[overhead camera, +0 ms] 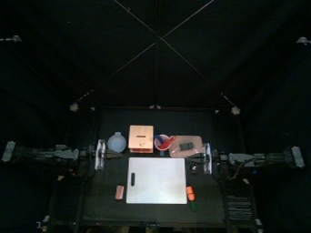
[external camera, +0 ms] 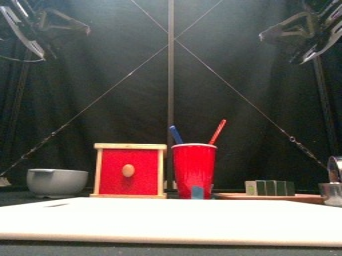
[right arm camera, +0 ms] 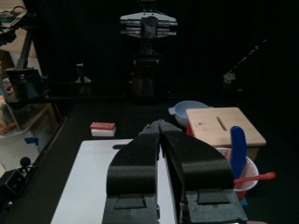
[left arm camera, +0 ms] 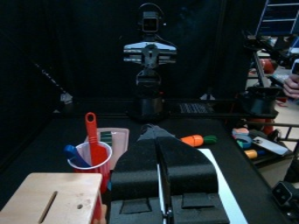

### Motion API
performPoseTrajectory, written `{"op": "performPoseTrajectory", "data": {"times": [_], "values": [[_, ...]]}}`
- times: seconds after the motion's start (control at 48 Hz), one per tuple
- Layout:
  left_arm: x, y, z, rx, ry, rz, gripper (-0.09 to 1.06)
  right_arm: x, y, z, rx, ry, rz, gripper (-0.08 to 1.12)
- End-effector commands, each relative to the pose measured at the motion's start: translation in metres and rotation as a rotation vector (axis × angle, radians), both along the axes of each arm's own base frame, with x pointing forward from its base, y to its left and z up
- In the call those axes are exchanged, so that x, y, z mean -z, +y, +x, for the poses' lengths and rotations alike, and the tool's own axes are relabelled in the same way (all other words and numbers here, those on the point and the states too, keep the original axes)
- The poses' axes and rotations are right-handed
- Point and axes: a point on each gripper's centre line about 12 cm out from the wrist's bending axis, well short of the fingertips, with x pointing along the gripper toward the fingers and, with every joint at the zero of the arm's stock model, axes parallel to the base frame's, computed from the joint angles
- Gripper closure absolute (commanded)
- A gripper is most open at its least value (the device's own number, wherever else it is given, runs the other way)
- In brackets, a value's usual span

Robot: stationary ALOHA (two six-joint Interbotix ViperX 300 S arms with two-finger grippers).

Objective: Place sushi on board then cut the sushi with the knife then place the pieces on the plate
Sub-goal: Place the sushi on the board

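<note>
Holding nothing, my left gripper point(left arm camera: 158, 133) and my right gripper point(right arm camera: 163, 128) both had their jaws pressed together, tips meeting. Each hung over its own side of the worktop, facing the other across the white cutting board point(overhead camera: 158, 180).

I judged that the first step had not begun: the board lay bare at the middle front. The sushi roll point(external camera: 274, 187), a row of dark green blocks, sat on the pink tray point(external camera: 233, 196) at the back right. It was just beside the red cup point(external camera: 195, 170), which held the blue knife point(external camera: 174, 134) and the red knife point(external camera: 217, 131). The roll lay well apart from both pairs of jaws, nearer my right one, though from above it was too dim for me to tell how it was turned.

As I read it, the next move called for the right jaws to spread, come down across the roll and pinch gently, so the blocks would not part on the way to the board.

Farther out, the wooden box point(external camera: 130, 170) and the blue-grey bowl point(external camera: 56, 181) stood at the back left.
</note>
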Motion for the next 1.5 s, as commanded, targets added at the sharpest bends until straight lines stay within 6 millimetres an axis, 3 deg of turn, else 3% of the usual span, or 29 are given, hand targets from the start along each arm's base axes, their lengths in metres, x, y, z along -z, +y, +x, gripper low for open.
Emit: {"op": "performPoseTrajectory", "data": {"times": [0.021,0.188,0.438,0.583,0.729,0.854,0.938,1.167,1.5], "values": [[0.007,0.001,0.009,-0.004,0.035,0.0,1.02,0.009,-0.004,0.004,0.02,0.038,0.019,1.0],[0.013,0.001,0.021,-0.004,0.08,0.0,0.99,0.026,-0.023,0.01,0.114,0.142,0.074,1.01],[0.024,0.004,0.04,-0.014,0.155,0.008,0.99,0.044,-0.067,0.015,0.319,0.371,0.235,0.96],[0.034,0.005,0.049,-0.02,0.199,0.004,0.99,0.048,-0.083,0.016,0.375,0.523,0.278,0.76],[0.04,0.007,0.052,-0.027,0.226,0.001,0.99,0.053,-0.089,0.019,0.388,0.648,0.292,0.43],[0.04,0.01,0.053,-0.038,0.227,0.0,0.99,0.06,-0.093,0.022,0.382,0.74,0.23,0.2],[0.04,0.012,0.053,-0.046,0.227,-0.001,0.99,0.064,-0.096,0.025,0.377,0.796,0.154,0.12],[0.042,0.013,0.052,-0.053,0.232,-0.008,0.99,0.079,-0.107,0.033,0.36,0.968,-0.003,0.11],[0.044,0.014,0.052,-0.06,0.239,-0.03,0.99,0.111,-0.125,0.046,0.263,1.188,-0.058,0.11]]}}
